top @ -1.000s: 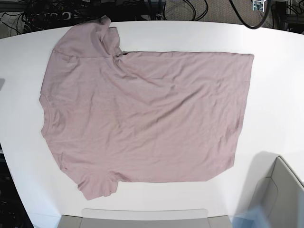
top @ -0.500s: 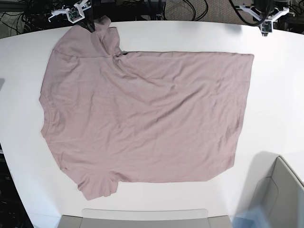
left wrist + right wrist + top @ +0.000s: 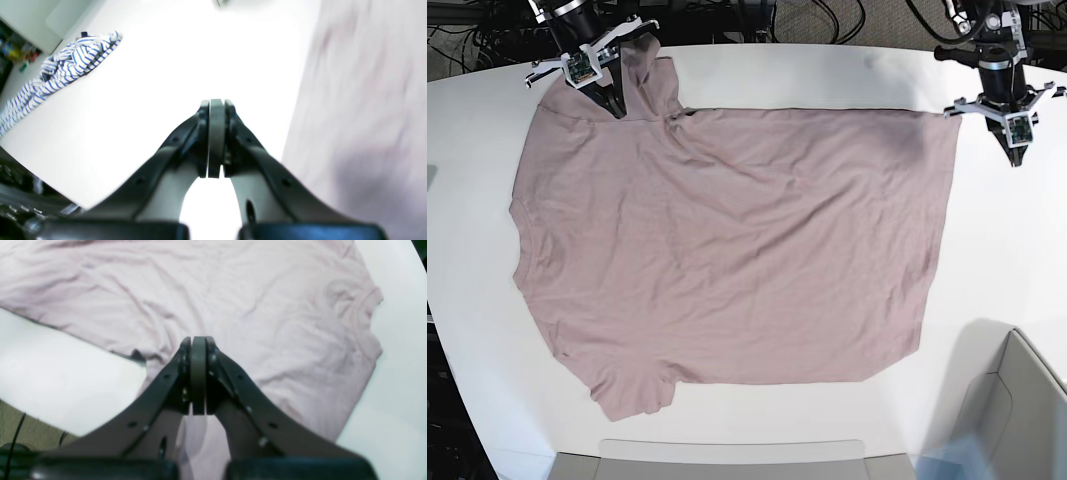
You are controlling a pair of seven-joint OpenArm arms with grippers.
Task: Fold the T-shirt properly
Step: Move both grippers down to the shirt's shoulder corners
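Observation:
The dusty pink T-shirt (image 3: 727, 240) lies spread flat on the white table (image 3: 827, 70), collar toward the left and hem toward the right. My right gripper (image 3: 615, 103) is at the far-left sleeve, shut and empty. In the right wrist view, the right gripper (image 3: 198, 341) is over the T-shirt (image 3: 260, 296) near the armpit notch. My left gripper (image 3: 1016, 142) hangs just beyond the far hem corner, also shut. The left wrist view shows the left gripper (image 3: 217, 106) above bare table, with the T-shirt (image 3: 363, 100) edge to its right.
A grey bin (image 3: 1019, 400) stands at the near right corner and a flat grey tray (image 3: 727, 458) at the near edge. A blue-and-white striped garment (image 3: 63, 66) lies on the table beyond the left gripper. Cables (image 3: 807, 20) run behind the table.
Both arms have come further down into the base view from the far edge. The right gripper now stands over the far sleeve, the left beside the hem corner. The shirt has not moved.

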